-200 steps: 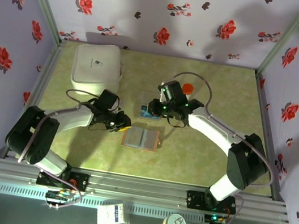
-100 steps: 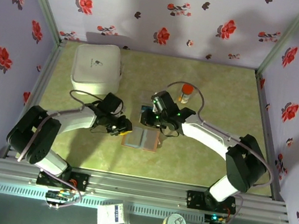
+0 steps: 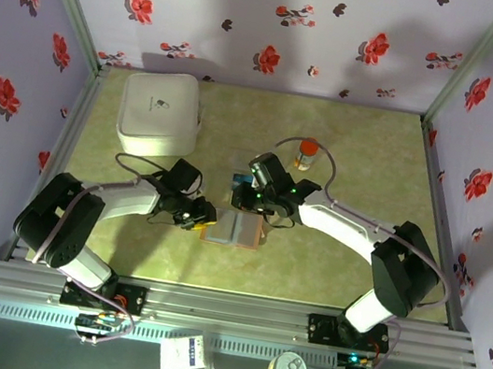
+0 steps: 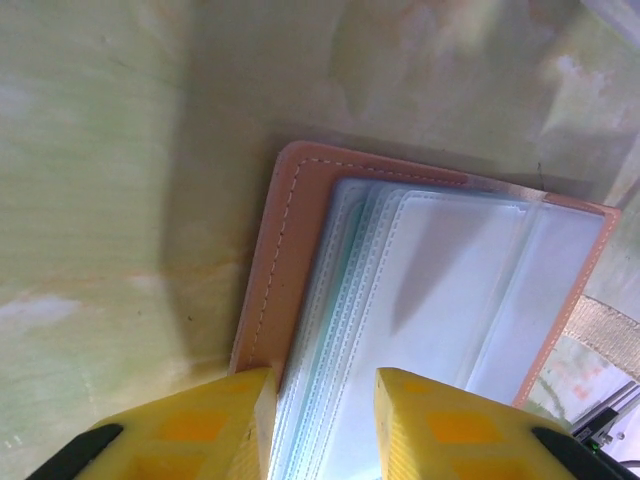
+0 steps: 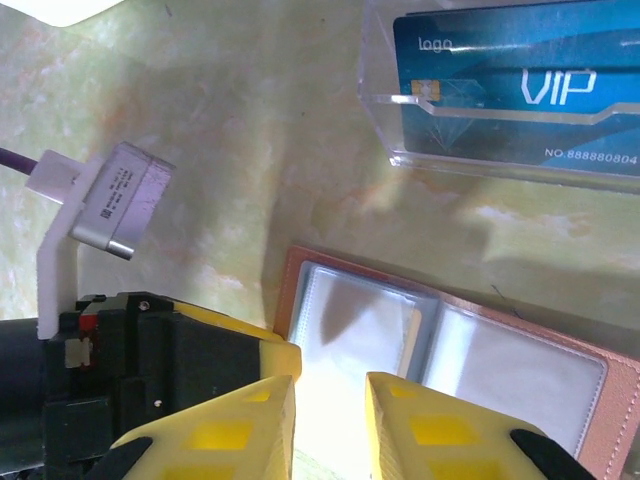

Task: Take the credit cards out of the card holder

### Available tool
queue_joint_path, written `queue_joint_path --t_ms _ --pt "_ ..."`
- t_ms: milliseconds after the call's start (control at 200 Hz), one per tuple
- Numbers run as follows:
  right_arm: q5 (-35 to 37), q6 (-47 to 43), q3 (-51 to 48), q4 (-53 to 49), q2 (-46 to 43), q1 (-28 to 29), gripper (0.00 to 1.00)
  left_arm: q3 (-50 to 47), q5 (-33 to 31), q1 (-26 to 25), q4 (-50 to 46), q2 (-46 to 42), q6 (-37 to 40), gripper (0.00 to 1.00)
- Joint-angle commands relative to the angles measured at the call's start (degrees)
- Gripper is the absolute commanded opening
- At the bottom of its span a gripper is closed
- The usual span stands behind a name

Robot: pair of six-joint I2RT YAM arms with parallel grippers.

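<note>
The brown card holder (image 3: 237, 230) lies open on the green table, its clear sleeves up. My left gripper (image 3: 204, 218) is at its left edge. In the left wrist view the left gripper (image 4: 322, 425) is open, one finger over the holder's brown border (image 4: 300, 260) and the other over the sleeves. My right gripper (image 5: 332, 425) hovers over the left page of the holder (image 5: 500, 370), open by a narrow gap with nothing in it. A blue credit card (image 5: 510, 85) marked VIP lies in a clear tray (image 3: 240, 183) just behind the holder. No card is clear to see in the sleeves.
A large white box (image 3: 159, 113) stands at the back left. A small bottle with an orange cap (image 3: 306, 154) stands behind the right arm. The left gripper's black body and yellow fingertip (image 5: 265, 350) sit close beside my right fingers.
The right gripper came from over the clear tray toward me, down over the holder's left page. The left gripper edged toward me onto the holder's left border. Both jaws opened a little.
</note>
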Motion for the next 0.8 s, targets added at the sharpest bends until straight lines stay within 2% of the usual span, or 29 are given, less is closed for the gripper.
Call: queue_joint_path --t_ms 0,365,795 --pt "0.9 1.2 -0.5 0.1 0.0 0.6 0.26 -1.3 0.1 -0.7 1.0 0.1 -1.2 0.31" --pt "-0.7 2.9 0.0 1.8 2.0 1.7 0.24 -1.6 -2.4 -0.4 0.2 -3.2 -1.4 0.31" --pt "-2.8 5.2 1.5 1.4 5.1 2.9 0.18 -2.4 -4.3 0.0 -1.4 -2.4 -0.4 0.10"
